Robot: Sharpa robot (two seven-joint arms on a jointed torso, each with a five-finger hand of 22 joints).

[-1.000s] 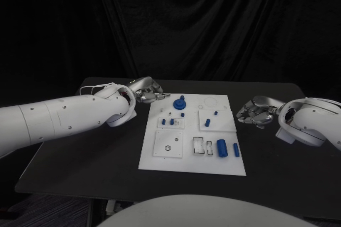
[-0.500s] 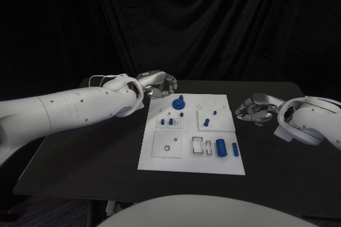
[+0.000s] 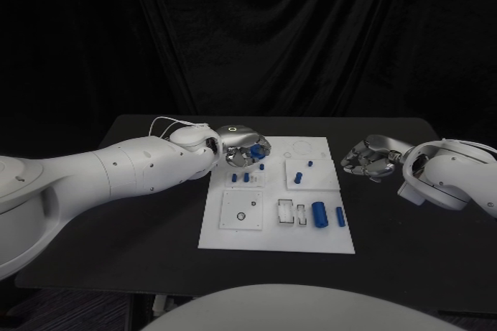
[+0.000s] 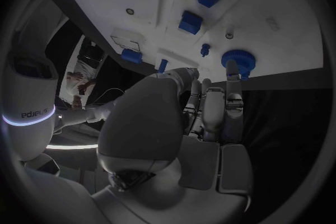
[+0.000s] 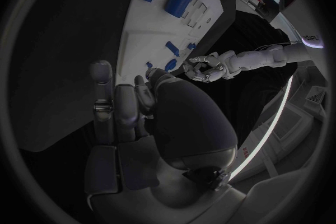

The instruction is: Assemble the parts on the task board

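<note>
The white task board (image 3: 264, 230) lies in the middle of the table. A blue round part (image 3: 256, 153) with a post stands near its far left corner. My left hand (image 3: 243, 143) hangs over that part with fingers pointing down around it and nothing held. In the left wrist view the fingertips (image 4: 232, 69) end right beside the blue round part (image 4: 240, 59); I cannot tell if they touch. My right hand (image 3: 370, 159) hovers off the board's right edge with fingers curled in, holding nothing. Two blue cylinders (image 3: 319, 214) lie at the board's near right.
Small blue pegs (image 3: 243, 178) stand in the board's left middle, and another peg (image 3: 298, 178) stands right of them. White slot blocks (image 3: 287, 212) sit beside the cylinders. Bare black table (image 3: 135, 223) stretches left of the board and on its near side.
My left hand has swung from beyond the board's far left corner to over the blue round part, turning its fingers down. The right hand has barely moved.
</note>
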